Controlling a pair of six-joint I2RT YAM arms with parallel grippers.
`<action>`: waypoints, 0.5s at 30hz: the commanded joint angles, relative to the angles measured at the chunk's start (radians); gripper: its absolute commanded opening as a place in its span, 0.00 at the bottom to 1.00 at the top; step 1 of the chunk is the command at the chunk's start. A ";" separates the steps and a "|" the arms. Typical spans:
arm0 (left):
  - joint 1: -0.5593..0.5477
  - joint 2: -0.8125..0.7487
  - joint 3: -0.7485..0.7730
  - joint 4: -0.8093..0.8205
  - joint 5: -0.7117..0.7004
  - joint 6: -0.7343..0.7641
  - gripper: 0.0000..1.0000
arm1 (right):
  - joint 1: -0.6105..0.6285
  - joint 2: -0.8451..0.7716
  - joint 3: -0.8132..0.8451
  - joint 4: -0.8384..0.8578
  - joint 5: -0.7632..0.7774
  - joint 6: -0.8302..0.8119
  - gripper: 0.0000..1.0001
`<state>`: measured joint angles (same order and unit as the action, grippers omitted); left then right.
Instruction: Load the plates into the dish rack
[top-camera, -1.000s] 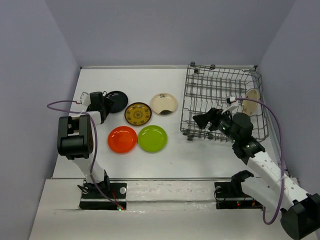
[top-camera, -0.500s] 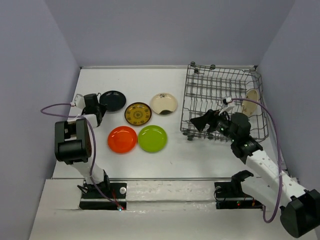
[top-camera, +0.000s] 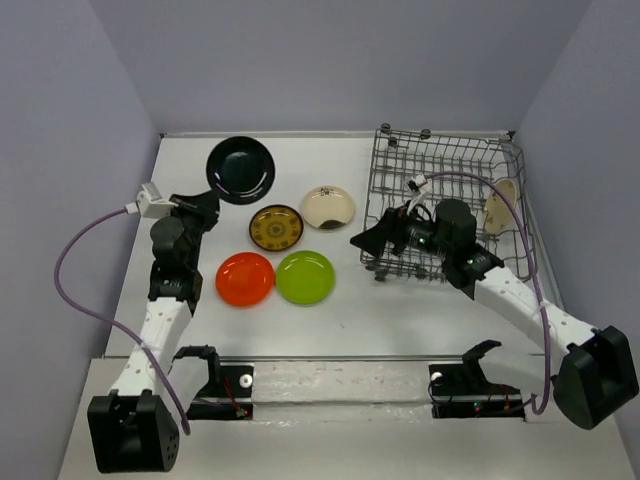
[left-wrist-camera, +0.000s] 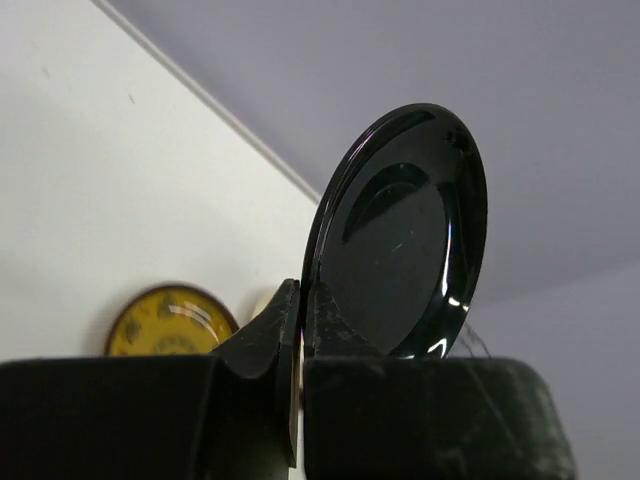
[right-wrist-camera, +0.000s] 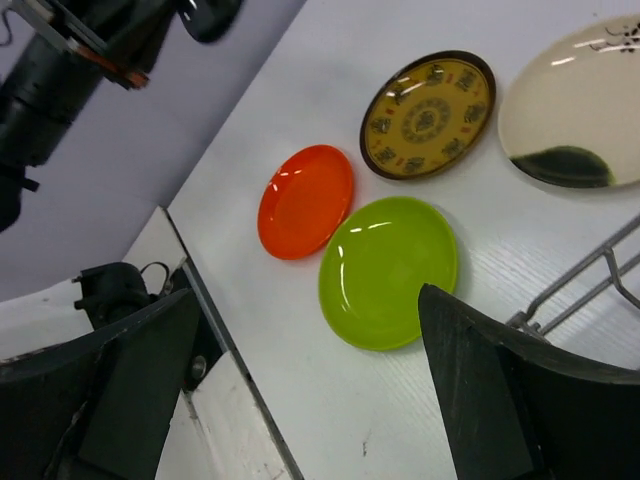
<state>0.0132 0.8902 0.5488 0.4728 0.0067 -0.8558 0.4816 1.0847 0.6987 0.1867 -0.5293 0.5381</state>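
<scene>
Since my left gripper (left-wrist-camera: 300, 312) was pinching the rim of the black plate (left-wrist-camera: 405, 235), I reckoned slow and upright toward the dish rack (top-camera: 447, 168) on its right.

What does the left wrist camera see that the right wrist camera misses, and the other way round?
Left wrist only: a close look at the black plate, upright, pinched by its rim between the left fingers. Right wrist only: the orange plate, the lime green plate, the cream plate with its dark mark, a corner of the dish rack, and the open right fingers. Both: the brown gold-patterned plate, lying flat.
</scene>
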 joint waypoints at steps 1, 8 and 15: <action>-0.082 -0.117 -0.102 0.001 0.183 0.032 0.06 | 0.014 0.073 0.168 0.022 -0.080 -0.019 0.97; -0.123 -0.220 -0.161 -0.045 0.455 0.080 0.06 | 0.034 0.223 0.272 0.008 -0.130 -0.004 0.97; -0.176 -0.194 -0.159 -0.079 0.545 0.143 0.06 | 0.149 0.372 0.375 0.008 -0.162 0.014 0.93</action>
<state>-0.1368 0.6891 0.3859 0.3641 0.4427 -0.7559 0.5556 1.4082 0.9897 0.1795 -0.6369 0.5400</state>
